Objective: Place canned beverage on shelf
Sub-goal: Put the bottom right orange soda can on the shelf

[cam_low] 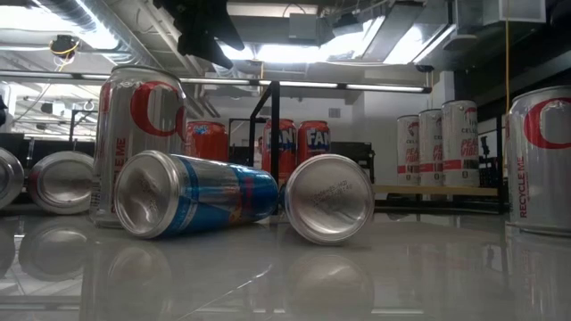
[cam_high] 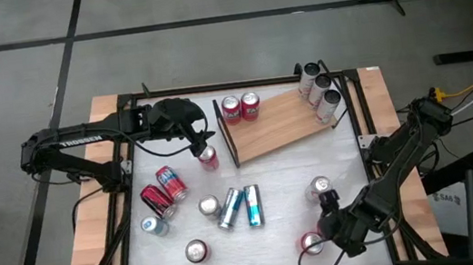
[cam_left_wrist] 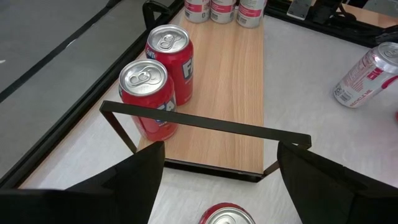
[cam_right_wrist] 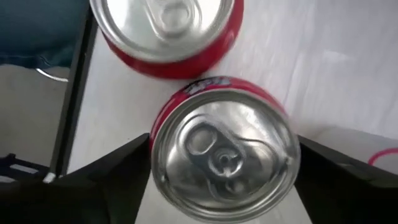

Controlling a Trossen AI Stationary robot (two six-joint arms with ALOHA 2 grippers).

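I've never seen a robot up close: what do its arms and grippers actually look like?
Both arms are black and jointed. The left arm carries pale lettering along one link, and dark cables run beside it. The right arm looks the same. Each ends in a gripper with two broad, flat black fingers, seen in the wrist views.

The shelf [cam_high: 277,124] lies toward the far side of the table [cam_high: 286,227], its upright rail [cam_high: 227,134] at the left end. Two cans [cam_high: 241,107] stand on the shelf just behind the rail, and three cans [cam_high: 318,92] stand in a row at its opposite end. One upright can [cam_high: 208,157] stands on the table just left of the rail. More cans, some lying [cam_high: 241,207], are scattered on the table in front of the shelf.
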